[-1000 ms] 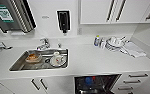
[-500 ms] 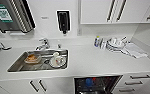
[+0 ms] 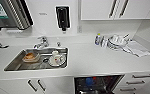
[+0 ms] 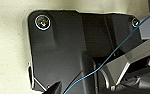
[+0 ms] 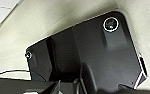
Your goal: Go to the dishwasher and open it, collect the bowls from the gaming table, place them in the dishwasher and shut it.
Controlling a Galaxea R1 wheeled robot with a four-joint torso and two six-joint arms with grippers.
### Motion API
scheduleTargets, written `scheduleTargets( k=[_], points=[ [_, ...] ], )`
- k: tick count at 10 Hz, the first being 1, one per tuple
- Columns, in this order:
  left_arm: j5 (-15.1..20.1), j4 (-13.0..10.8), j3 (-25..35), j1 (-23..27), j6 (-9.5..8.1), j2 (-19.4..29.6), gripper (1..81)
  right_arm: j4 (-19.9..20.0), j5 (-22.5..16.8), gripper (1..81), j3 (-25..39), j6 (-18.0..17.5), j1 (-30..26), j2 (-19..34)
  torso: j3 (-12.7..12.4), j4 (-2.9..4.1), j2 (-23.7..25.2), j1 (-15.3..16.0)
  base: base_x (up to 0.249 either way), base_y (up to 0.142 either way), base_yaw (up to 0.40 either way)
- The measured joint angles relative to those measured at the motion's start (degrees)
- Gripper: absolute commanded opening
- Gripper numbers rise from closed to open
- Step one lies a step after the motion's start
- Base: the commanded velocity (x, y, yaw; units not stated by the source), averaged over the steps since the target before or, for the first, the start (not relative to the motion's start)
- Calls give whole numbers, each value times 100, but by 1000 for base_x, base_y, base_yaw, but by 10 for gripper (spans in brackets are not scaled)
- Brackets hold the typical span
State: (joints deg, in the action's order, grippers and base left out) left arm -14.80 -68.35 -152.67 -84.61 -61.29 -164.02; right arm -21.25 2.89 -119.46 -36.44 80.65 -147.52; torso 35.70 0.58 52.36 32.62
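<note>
Kitchenette, head view, looking down on a white bench (image 3: 91, 60) that runs wall to wall.

- Sink (image 3: 16, 65): stainless, sunk into the bench at 9 o'clock; holds a shallow dish with something orange-brown (image 3: 30, 57) and a white cup on a plate (image 3: 56, 59). Tap (image 3: 41, 42) behind it.
- Dishwasher (image 3: 97, 83): under the bench at 6 o'clock, open, dark inside; a blue item (image 3: 89, 81) and a small red one show on its rack, too blurred to name.
- Stacked white dishes (image 3: 117, 41): on the bench at 2 o'clock, a small bottle (image 3: 98, 39) just beside them, a folded white cloth (image 3: 137, 49) at 3 o'clock.
- Wall: black soap dispenser (image 3: 62, 17) at 12 o'clock; steel towel dispenser (image 3: 8, 12) at 10 o'clock; white upper cabinets (image 3: 116, 9) at 1 o'clock.
- White drawers with bar handles (image 3: 141, 81) at 5 o'clock.
- End effectors: cannot tell whether either is spread or pressed together.
</note>
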Motion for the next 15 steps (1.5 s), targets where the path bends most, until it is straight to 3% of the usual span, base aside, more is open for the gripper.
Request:
scheduleTargets(
  k=[7, 10, 12, 15],
  points=[
    [15, 0, -16, -88, 0, 0, 811, 15, -66, 811, -872, -63, -361, -761, 0, 0, 1390, 874, 0, 0, 0],
    [41, -2, -27, -99, 0, -28, 811, 105, 69, 811, -918, -330, -784, -769, 0, 0, 1543, 975, 0, 0, 0],
    [50, -2, -27, -100, 0, -28, 811, 179, 143, 811, -828, -557, -959, -690, 0, 0, 1528, 966, 0, 0, 0],
    [69, -4, -38, -96, 0, -59, 811, 238, 144, 811, 72, -879, -1092, -39, 0, 0, 1530, 966, 0, 0, 0]
  ],
)
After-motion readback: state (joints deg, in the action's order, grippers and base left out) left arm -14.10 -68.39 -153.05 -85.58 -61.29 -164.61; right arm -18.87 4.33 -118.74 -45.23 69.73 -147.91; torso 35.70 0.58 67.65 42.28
